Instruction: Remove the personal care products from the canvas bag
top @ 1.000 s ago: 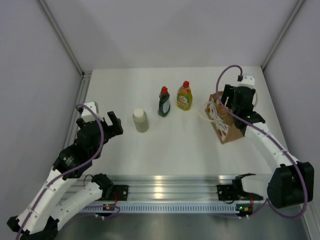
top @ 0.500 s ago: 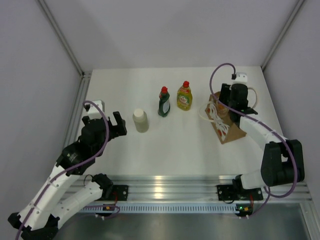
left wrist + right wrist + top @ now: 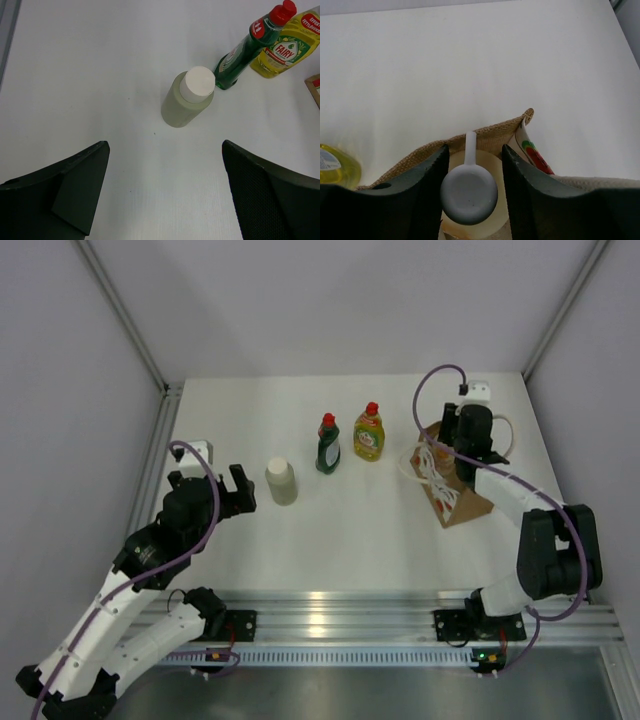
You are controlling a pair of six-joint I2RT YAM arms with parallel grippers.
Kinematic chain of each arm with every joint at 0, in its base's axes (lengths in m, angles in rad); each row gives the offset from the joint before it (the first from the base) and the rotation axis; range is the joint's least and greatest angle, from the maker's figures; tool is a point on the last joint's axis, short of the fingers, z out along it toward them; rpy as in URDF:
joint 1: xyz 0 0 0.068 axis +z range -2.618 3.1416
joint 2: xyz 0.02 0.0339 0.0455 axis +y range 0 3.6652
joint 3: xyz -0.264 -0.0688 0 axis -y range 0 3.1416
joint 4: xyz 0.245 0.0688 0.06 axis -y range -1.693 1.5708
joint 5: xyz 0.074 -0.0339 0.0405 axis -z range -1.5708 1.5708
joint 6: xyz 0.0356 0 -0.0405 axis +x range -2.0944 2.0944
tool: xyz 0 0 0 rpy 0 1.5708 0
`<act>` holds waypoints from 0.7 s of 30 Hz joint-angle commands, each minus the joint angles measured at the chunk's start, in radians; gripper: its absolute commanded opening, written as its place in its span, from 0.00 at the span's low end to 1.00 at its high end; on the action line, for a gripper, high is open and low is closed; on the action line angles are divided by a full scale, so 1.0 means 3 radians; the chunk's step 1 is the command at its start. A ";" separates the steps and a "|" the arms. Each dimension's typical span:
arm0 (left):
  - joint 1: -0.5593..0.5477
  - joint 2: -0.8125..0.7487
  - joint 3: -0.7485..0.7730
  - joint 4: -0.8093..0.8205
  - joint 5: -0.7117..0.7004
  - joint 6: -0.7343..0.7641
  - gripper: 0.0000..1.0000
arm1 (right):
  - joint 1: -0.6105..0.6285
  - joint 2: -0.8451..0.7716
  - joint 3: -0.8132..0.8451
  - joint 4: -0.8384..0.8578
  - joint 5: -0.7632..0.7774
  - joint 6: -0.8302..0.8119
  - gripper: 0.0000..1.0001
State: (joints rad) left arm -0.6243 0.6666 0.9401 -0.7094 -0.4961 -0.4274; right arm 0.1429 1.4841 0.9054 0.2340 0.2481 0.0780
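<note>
The tan canvas bag (image 3: 458, 498) with white rope handles (image 3: 430, 466) stands at the right. My right gripper (image 3: 466, 444) is at its mouth. In the right wrist view the jaws (image 3: 475, 148) are open on either side of the white pump head (image 3: 469, 195) of the peach bottle inside the bag (image 3: 490, 136). The left finger touches the head and a thin gap shows at the right finger. Out on the table stand the cream cylinder (image 3: 282, 482), the dark green bottle (image 3: 328, 443) and the yellow-green bottle (image 3: 369, 433). My left gripper (image 3: 232, 490) is open and empty, near the cream cylinder (image 3: 187, 97).
The left wrist view also shows the green bottle (image 3: 240, 50) and the yellow-green bottle (image 3: 285, 45) beyond the cylinder. White walls with metal posts enclose the table at the left, back and right. A metal rail (image 3: 330, 615) runs along the near edge.
My right gripper has moved left and back over the bag's mouth and down around the pump head. My left gripper has shifted slightly right, toward the cream cylinder.
</note>
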 commanded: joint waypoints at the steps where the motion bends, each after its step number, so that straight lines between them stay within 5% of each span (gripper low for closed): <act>1: 0.0015 0.0023 -0.0015 0.0171 0.0038 0.0049 0.98 | -0.0072 0.0069 0.0091 0.0452 -0.0055 -0.0015 0.43; 9: 0.0015 0.0048 -0.0015 0.0181 0.0094 0.0065 0.98 | -0.0077 -0.0048 -0.0103 0.0738 -0.0162 -0.0061 0.12; 14: 0.0015 0.0053 -0.0015 0.0186 0.0104 0.0070 0.98 | -0.0072 -0.0217 -0.0109 0.0764 -0.0234 -0.0096 0.00; 21: 0.0010 0.0069 -0.0015 0.0197 0.0140 0.0075 0.98 | -0.0072 -0.0422 0.0024 0.0672 -0.0209 -0.0183 0.00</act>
State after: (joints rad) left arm -0.6243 0.6792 0.9398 -0.7029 -0.4629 -0.4164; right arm 0.1398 1.4582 0.8570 0.3157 0.1963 0.0433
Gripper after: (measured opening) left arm 0.983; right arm 0.329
